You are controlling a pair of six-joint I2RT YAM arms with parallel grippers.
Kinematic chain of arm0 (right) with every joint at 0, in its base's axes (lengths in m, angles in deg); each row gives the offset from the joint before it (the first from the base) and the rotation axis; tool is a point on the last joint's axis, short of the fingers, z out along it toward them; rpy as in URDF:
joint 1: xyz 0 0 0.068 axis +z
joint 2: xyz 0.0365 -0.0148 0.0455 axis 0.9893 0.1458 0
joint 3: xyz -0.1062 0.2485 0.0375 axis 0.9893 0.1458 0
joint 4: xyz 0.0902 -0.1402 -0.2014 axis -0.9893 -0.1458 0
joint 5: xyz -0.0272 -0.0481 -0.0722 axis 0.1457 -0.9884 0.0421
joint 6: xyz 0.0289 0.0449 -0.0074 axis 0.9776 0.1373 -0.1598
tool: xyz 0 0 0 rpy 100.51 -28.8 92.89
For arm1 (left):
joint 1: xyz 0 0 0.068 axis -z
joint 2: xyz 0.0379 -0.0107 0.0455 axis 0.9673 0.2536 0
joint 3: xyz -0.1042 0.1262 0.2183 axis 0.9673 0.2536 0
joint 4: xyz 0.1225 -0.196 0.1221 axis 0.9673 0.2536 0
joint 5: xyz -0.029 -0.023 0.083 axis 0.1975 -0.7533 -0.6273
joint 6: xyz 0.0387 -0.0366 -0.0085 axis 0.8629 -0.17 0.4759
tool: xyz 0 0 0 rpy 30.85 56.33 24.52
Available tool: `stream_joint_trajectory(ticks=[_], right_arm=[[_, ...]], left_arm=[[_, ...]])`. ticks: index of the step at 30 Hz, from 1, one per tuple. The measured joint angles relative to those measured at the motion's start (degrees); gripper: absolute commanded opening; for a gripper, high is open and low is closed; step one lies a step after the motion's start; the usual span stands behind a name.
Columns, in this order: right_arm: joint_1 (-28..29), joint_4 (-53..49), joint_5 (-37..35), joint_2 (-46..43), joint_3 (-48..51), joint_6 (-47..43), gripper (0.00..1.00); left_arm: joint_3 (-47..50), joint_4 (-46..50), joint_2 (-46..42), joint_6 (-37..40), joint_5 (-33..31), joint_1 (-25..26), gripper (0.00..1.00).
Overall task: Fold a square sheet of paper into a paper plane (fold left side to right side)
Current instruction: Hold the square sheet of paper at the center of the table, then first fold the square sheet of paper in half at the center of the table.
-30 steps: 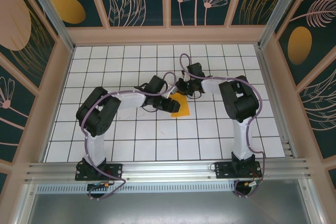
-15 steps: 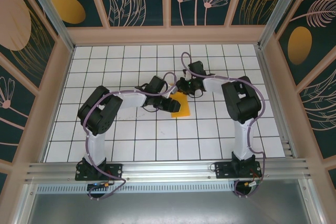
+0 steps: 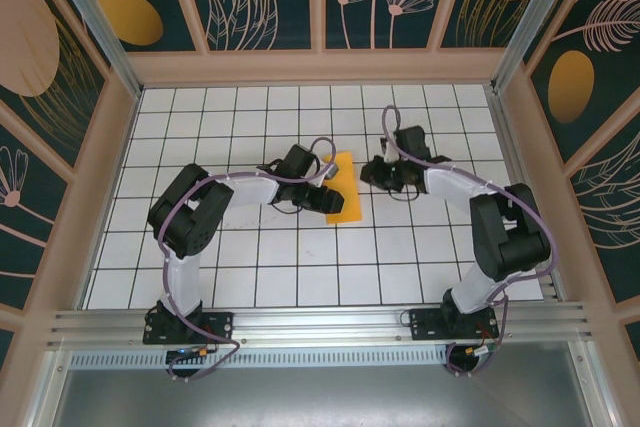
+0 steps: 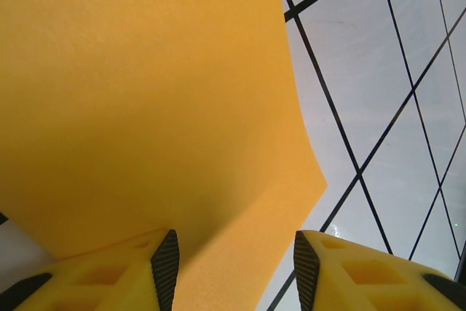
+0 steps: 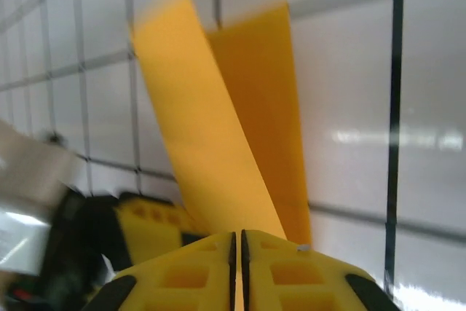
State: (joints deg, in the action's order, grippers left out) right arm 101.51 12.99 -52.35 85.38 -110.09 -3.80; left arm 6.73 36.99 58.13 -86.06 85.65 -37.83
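While the thin orange-yellow sheet of paper [image 3: 342,187] is lying as a narrow strip near the middle of the top view, on the white gridded worktop [image 3: 250,247], the left pincer [image 3: 326,197] is resting at its lower left edge with jaws partway apart. In the left wrist view one yellow finger [image 4: 109,267] is sitting over the sheet, the other over bare tile. The right pincer [image 3: 383,175] is hovering just right of the sheet, apart from it, jaws closed together on nothing. In the right wrist view one layer is standing up off the other rather than lying flat. By my reading, the left-to-right fold is wanting flattening: the left pincer should be pinning the sheet while the closed right tips are sweeping slowly along the crease, so the thin paper is neither skidding nor creasing crookedly.
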Motion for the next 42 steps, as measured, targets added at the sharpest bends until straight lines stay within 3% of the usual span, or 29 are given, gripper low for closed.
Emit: stream_joint_trajectory(ticks=[7, 20, 27, 42], right_arm=[[5.7, 2.9, 3.2, 1.7, 7.2, 3.7, 0.11], [5.9, 4.2, 2.6, 6.2, 5.8, 4.2, 0.12], [5.7, 3.9, 2.5, 6.2, 5.8, 3.6, 0.12], [5.7, 2.8, 2.1, 6.5, 5.1, 2.4, 0.12]], left_arm=[[0.0, 0.0, -0.1, -0.2, -0.6, 0.2, 0.49], [-0.8, 1.0, -0.5, -1.6, -1.4, 0.2, 0.51], [-6.8, 3.4, -0.5, -2.0, -2.3, -0.7, 0.52], [-11.7, 3.8, 6.8, -2.0, -3.6, -2.3, 0.52]])
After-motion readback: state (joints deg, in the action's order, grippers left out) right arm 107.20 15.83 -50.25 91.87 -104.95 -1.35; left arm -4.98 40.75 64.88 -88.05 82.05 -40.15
